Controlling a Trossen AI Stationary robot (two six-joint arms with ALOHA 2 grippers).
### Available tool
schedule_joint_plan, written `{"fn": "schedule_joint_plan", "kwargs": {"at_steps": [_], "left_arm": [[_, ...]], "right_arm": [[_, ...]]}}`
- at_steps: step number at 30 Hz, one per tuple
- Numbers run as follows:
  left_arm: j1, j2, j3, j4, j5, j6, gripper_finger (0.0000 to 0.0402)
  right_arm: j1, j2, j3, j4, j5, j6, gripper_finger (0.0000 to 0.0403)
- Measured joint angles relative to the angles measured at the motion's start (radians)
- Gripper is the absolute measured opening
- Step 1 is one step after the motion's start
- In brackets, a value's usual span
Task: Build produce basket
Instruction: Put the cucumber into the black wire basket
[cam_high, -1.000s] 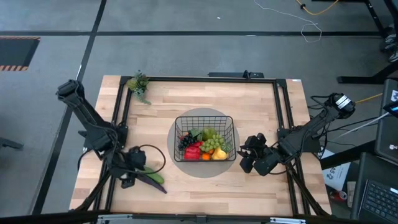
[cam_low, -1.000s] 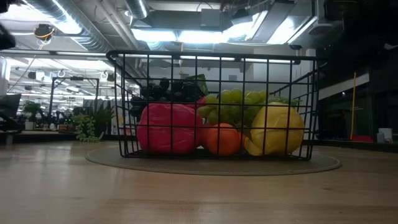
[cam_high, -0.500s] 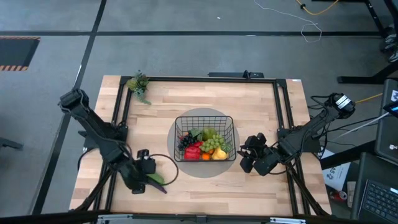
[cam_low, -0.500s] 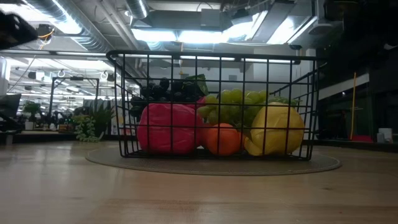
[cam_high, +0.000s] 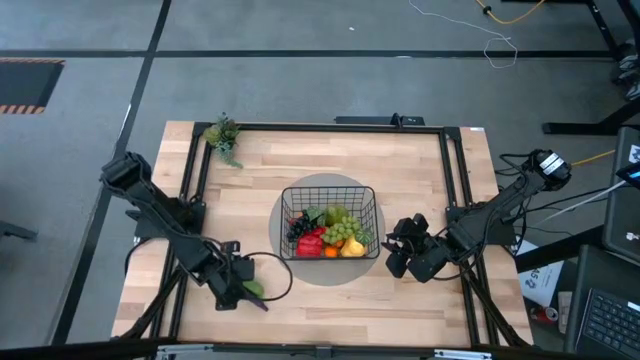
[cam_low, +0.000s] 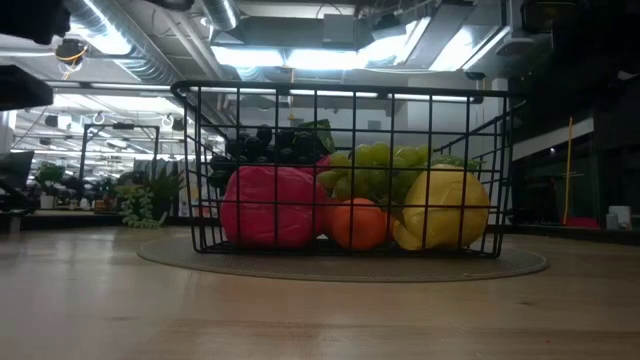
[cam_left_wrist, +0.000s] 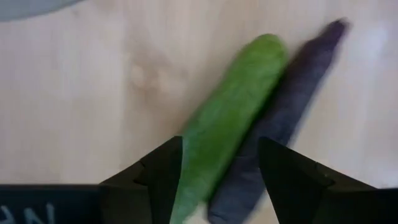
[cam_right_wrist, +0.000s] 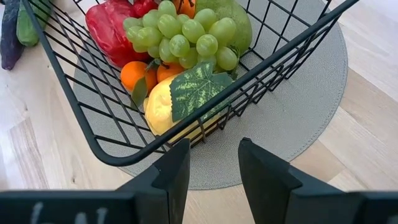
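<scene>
Now cucumber (cam_left_wrist: 233, 118) between left fingers (cam_left_wrist: 163, 171).

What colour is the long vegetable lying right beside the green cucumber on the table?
Dark purple: the long purple eggplant lies alongside the green cucumber, clearest in the left wrist view.

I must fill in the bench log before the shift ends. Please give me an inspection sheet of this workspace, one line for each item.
Surface: wooden table, round grey mat under the basket.
Job's things: black wire basket at table centre holds red pepper, green grapes, orange, lemon, dark grapes. Cucumber and eggplant lie side by side on the table, outside the basket.
Clutter: small potted plant at the far left corner.
Grippers: left gripper open over the cucumber; right gripper open, beside the basket, empty.
Cables: black cable loop by the left arm.
Surroundings: grey floor, loose wires beyond the table.
</scene>
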Motion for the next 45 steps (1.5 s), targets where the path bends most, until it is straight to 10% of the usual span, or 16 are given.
{"fn": "schedule_joint_plan", "kwargs": {"at_steps": [32,45], "left_arm": [[0.009,0.134,0.0,0.015,-0.045,0.067,0.0211],[0.009,0.133,0.0,0.045,-0.047,0.112,0.0099]], "right_arm": [[0.0,0.0,0.0,0.0,0.001,0.001,0.0136],[0.0,0.0,0.0,0.0,0.001,0.0,0.0136]]}}
